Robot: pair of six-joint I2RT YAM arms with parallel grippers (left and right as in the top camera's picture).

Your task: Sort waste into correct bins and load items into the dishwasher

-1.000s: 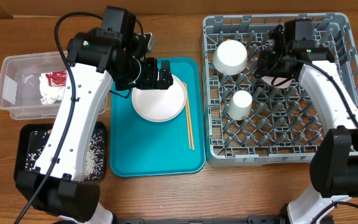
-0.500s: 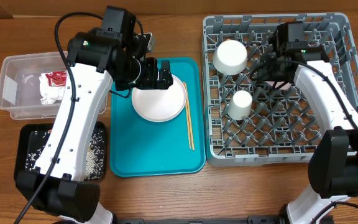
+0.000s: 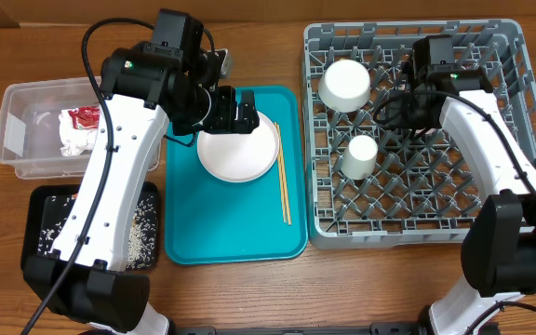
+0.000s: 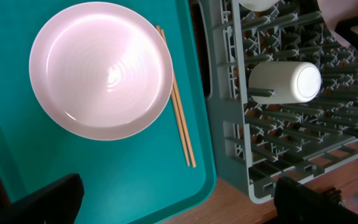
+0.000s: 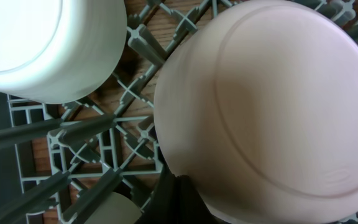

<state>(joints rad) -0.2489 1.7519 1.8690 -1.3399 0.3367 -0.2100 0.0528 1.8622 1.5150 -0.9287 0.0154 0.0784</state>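
Observation:
My right gripper [image 3: 406,113] is over the grey dish rack [image 3: 491,200]. In the right wrist view it [image 5: 185,194] is shut on the rim of a pale pink plate [image 5: 272,106], held low among the pegs. A white bowl [image 3: 344,84] and a small white cup [image 3: 361,154] sit in the rack. My left gripper [image 3: 236,112] hangs open and empty over the teal tray [image 3: 221,233], at the far edge of a second pale pink plate [image 3: 240,154]. Thin wooden chopsticks [image 3: 284,186] lie on the tray to the right of that plate.
A clear tub [image 3: 17,140] at the left holds a red wrapper [image 3: 84,116] and a white napkin [image 3: 75,140]. A black tray [image 3: 37,209] below it holds loose rice [image 3: 138,233]. The rack's left wall stands close to the teal tray.
My right gripper has shifted slightly and lowered the pink plate into the rack, so the plate is now hidden under the arm from overhead. The left arm has not moved.

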